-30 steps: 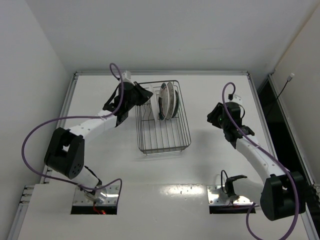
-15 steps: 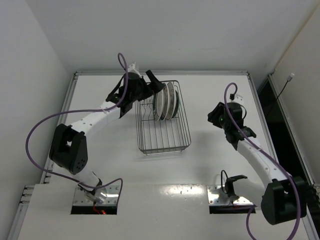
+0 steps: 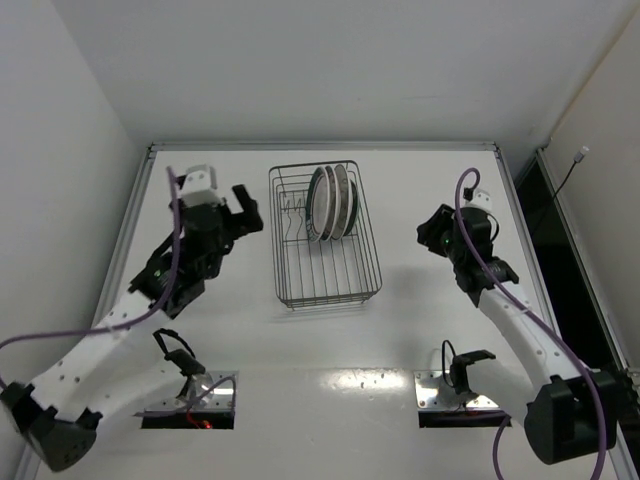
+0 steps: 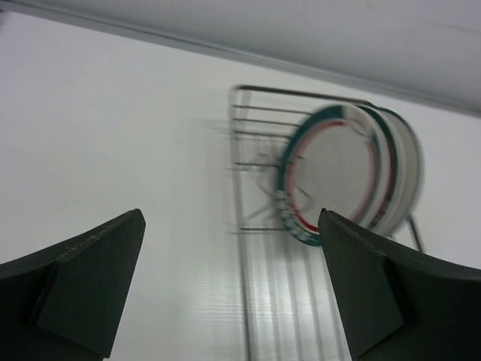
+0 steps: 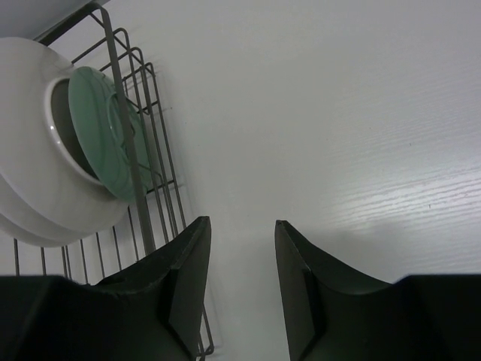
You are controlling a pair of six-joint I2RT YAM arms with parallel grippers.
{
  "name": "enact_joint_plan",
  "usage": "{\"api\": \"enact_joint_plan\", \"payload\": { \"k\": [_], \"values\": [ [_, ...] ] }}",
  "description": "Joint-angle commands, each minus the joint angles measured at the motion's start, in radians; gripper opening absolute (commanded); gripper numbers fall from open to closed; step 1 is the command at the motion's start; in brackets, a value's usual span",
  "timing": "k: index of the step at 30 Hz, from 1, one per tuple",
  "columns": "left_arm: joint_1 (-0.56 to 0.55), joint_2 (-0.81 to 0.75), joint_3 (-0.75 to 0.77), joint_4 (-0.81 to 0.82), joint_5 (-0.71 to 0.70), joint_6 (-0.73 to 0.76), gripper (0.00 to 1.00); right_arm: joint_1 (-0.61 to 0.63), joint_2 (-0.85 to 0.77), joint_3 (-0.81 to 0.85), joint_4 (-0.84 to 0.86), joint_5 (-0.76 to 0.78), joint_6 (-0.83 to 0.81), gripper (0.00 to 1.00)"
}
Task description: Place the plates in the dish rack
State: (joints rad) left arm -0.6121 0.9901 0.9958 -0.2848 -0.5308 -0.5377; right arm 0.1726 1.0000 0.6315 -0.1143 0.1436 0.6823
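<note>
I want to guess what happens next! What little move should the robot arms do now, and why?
Probably just draw the left gripper home toward its base. The plates I can see stand upright in the dish rack, and both it and the right gripper hold nothing.

Bright even light, soft shadows, left-wrist view blurred

The left arm (image 3: 100, 352) and right arm (image 3: 520, 320) share white tubular links with bulky black joints, a purple cable (image 3: 459, 190) looping along each. The left pincer (image 4: 229, 226) and right pincer (image 5: 242, 226) have broad, dark, wedge-shaped fingers (image 4: 75, 286).
</note>
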Motion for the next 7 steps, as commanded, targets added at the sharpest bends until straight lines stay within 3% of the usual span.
{"api": "enact_joint_plan", "payload": {
  "k": [1,5,7],
  "values": [
    [0.023,-0.117,-0.123,-0.017,-0.288,0.107,1.00,0.007,-0.004,-0.009,0.027,-0.032,0.006,0.36],
    [0.042,-0.185,-0.259,0.001,-0.298,0.174,1.00,0.030,-0.092,-0.081,0.064,-0.032,0.019,0.33],
    [0.015,-0.197,-0.260,0.024,-0.308,0.186,1.00,0.041,-0.132,-0.101,0.077,-0.023,-0.003,0.38]
  ]
}}
